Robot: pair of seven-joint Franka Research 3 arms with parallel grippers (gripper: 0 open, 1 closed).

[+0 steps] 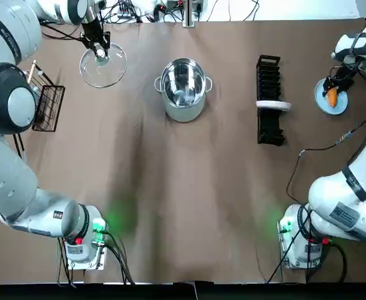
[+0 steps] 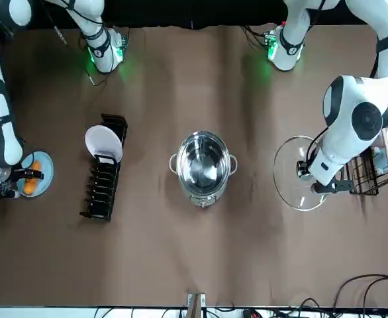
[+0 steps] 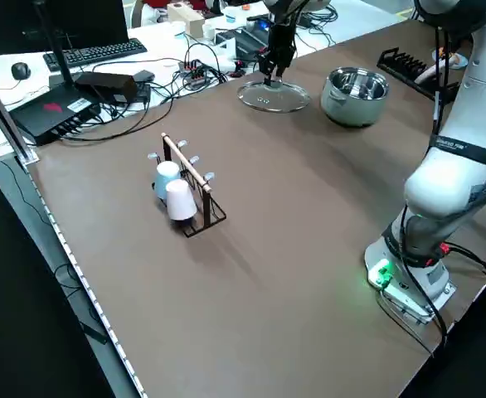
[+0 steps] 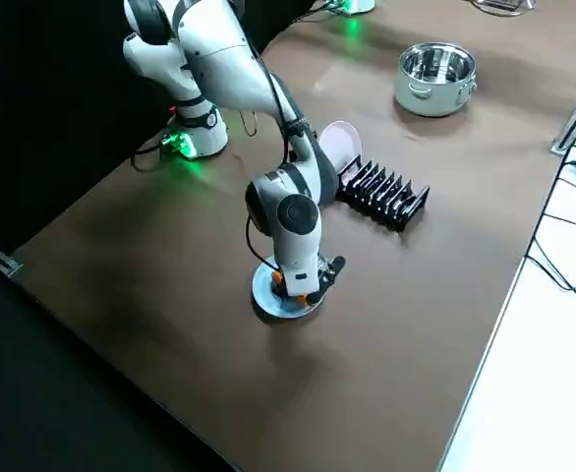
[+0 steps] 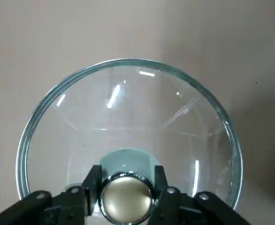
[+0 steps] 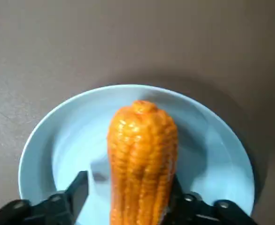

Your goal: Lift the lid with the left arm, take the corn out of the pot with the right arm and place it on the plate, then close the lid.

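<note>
Orange corn cob (image 6: 142, 159), its base cut off, lies on the round pale-blue plate (image 6: 212, 154) by the right edge of the desk (image 1: 183, 206), right gripper (image 6: 129, 183) slack astride it. Left gripper (image 5: 126, 176) pinches the clear glass lid (image 5: 128, 108) by its knob (image 5: 126, 199), far-left.

We see orange corn (image 6: 142, 154) lying on the blue plate (image 6: 212, 154); the steel pot (image 1: 183, 114) stands open, glass lid (image 1: 108, 74) aside.

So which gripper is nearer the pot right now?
Left. The left gripper holds the lid just beside the pot; the right gripper is at the plate, beyond the dish rack.
</note>
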